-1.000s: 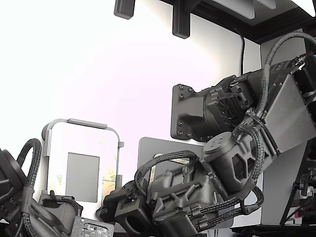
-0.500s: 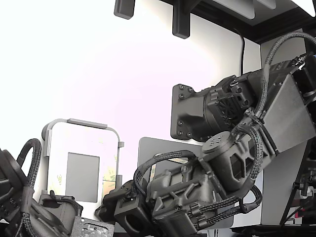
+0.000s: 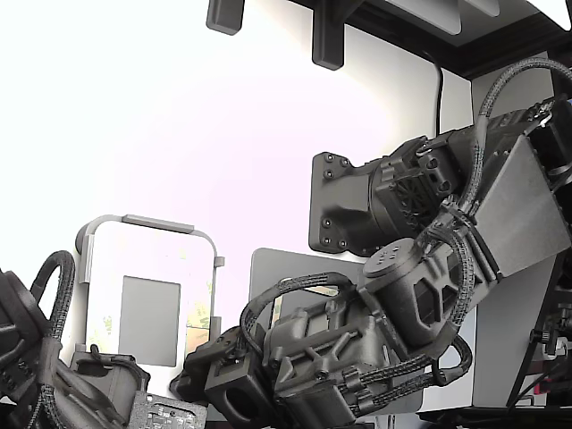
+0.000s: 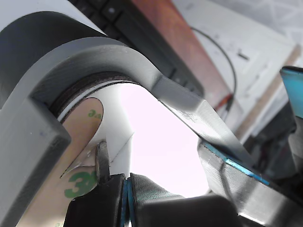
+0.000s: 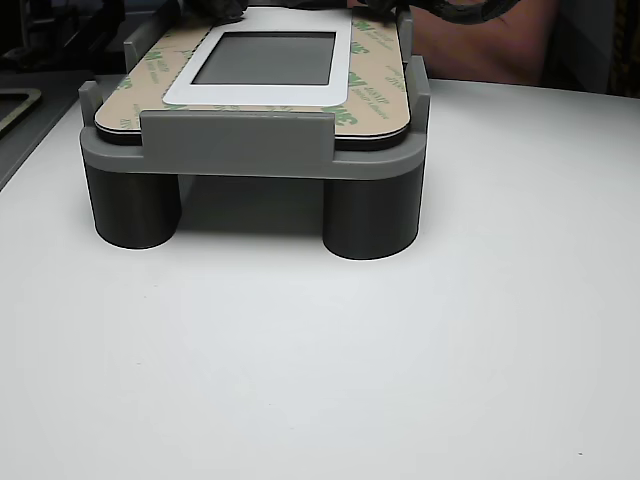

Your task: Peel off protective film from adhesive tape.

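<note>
A grey fixture [image 5: 237, 145] on round legs holds a flat panel with a white frame [image 5: 180, 92] around a dark window [image 5: 265, 58]. A tan rounded ring with green marks [image 5: 375, 85] runs round that frame. No narrow straight protective film or adhesive tape shows in any view. In the wrist view my gripper [image 4: 124, 177] is shut at the fixture's curved corner [image 4: 109, 52]. Its tips sit where the tan ring [image 4: 71, 156] meets the white surface [image 4: 118, 142]. Whether anything is pinched between them is hidden. In the exterior view the gripper [image 3: 192, 380] is low beside the fixture [image 3: 147, 223].
A second dark arm [image 3: 54, 375] sits at the exterior view's lower left, close to the fixture. A grey plate [image 3: 286, 264] and a black bracket [image 3: 340, 210] stand behind my arm. White tabletop [image 5: 400, 360] spreads in front of the fixture.
In the exterior view my arm's wrist and gripper have dropped slightly and shifted a little toward the left. The fixture and the second arm have not moved.
</note>
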Controlling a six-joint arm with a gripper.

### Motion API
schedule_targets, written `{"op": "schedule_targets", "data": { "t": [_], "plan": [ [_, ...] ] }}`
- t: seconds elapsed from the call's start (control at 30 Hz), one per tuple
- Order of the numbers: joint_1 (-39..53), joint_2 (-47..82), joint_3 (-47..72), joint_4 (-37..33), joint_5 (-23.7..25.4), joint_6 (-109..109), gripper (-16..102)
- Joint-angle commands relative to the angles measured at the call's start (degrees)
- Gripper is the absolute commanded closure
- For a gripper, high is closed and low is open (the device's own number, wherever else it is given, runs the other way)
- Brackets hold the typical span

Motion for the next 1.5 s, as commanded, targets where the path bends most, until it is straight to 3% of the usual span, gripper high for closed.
{"op": "schedule_targets", "data": {
  "t": [0.0, 1.07, 1.1, 1.17, 1.23, 1.27, 1.33, 1.47],
  "plan": [
    [-0.79, 0.53, -0.79, -0.44, -0.26, -0.26, 96],
    [-3.78, 5.63, -1.76, 6.24, -0.79, -3.25, 96],
    [-3.78, 7.12, -1.23, 7.29, 0.00, -2.90, 89],
    [-3.87, 10.02, -0.79, 10.90, 2.11, -1.05, 58],
    [-3.78, 13.80, -0.53, 15.38, 3.87, 1.67, -10],
    [-3.78, 15.91, -0.35, 17.40, 4.48, 2.90, 3],
    [-3.78, 18.72, -1.76, 22.59, 6.24, 5.36, -11],
    [-5.27, 22.32, -6.33, 32.61, 6.06, 9.58, -11]
  ]
}}
